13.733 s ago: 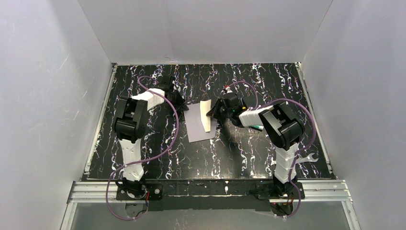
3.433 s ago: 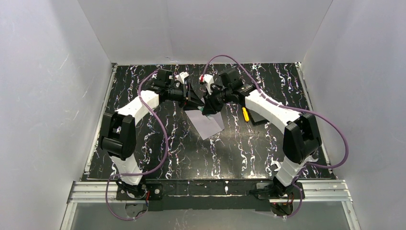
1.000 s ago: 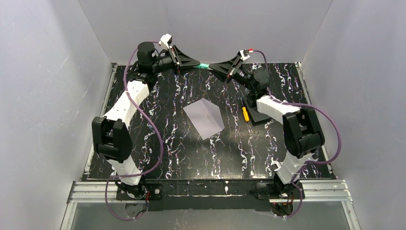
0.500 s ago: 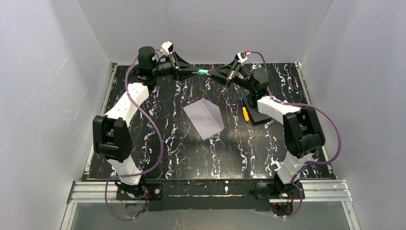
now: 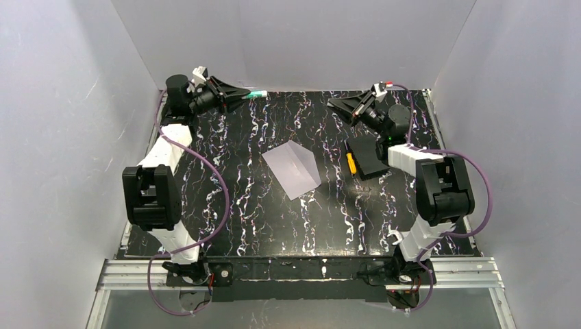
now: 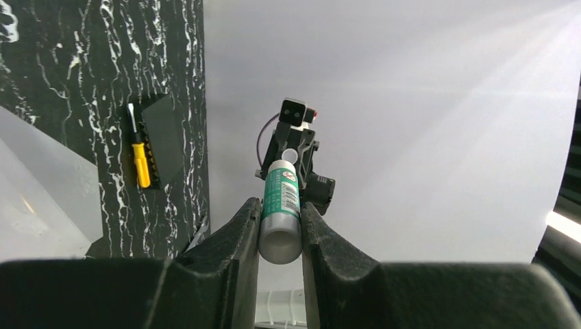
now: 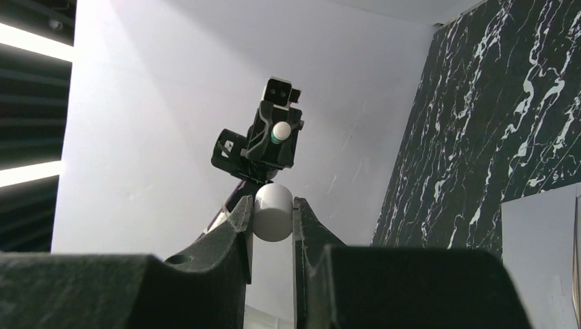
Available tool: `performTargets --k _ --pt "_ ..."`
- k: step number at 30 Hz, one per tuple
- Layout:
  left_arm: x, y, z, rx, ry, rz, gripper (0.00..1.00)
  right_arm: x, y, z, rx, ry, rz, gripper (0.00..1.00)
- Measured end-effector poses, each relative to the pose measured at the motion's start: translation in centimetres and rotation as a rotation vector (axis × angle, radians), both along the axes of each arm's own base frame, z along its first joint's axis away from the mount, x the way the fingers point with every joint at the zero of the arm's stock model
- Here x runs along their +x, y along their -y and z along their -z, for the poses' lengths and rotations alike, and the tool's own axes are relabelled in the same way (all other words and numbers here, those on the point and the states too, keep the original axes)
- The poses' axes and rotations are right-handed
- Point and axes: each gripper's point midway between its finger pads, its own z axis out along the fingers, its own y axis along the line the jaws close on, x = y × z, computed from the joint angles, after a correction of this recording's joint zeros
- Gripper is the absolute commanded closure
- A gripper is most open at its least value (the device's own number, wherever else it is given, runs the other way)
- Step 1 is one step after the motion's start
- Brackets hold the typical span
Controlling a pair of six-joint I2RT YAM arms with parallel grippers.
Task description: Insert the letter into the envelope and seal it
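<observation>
The pale lavender-white envelope [image 5: 293, 168] lies flat and turned at an angle in the middle of the table; it also shows as envelope [image 6: 41, 199] and envelope [image 7: 541, 253]. The letter is hidden from every view. My left gripper [image 5: 246, 94] is raised at the back left, shut on a green glue stick [image 6: 281, 219] that points toward the right arm. My right gripper [image 5: 334, 103] is raised at the back right, shut on the stick's white cap [image 7: 273, 214]. The two grippers face each other, well apart.
A small black box [image 5: 368, 157] with a yellow-handled tool [image 5: 351, 163] at its left side lies right of the envelope. A wrench [image 5: 396, 237] lies near the right arm's base. White walls close in the table on three sides.
The grippers, joined at the glue stick a second ago, have pulled apart: the left swung back left with the stick, the right swung right with the cap.
</observation>
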Motion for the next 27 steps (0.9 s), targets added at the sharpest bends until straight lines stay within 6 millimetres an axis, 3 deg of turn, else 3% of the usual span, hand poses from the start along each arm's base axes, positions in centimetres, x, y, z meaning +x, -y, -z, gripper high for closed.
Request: performTargets --k 4,8,11,19,23,27 --pt "-0.2 0.7 -0.4 -0.006 0.022 0.015 1.00 0.2 -1.0 2.0 -0.138 -0.019 -0.007 0.99" --pt "-0.9 1.6 0.2 -0.002 0.028 0.039 1.00 1.9 -1.5 5.1 -0.477 -0.035 0.047 0.99" --pt "-1.4 1.6 1.5 0.010 0.014 0.041 1.00 1.7 -1.0 8.4 -0.747 -0.042 0.076 0.99" --pt "-3.0 1.8 5.2 0.088 -0.017 0.052 1.00 -6.1 0.6 21.8 -1.398 -0.226 -0.105 0.94" --pt "-4.3 2.5 6.4 0.164 -0.018 0.077 1.00 -8.2 2.9 25.5 -1.569 -0.295 -0.166 0.83" --pt "-5.1 3.1 7.4 0.250 -0.027 0.106 1.00 -8.9 4.9 26.8 -1.661 -0.320 -0.171 0.66"
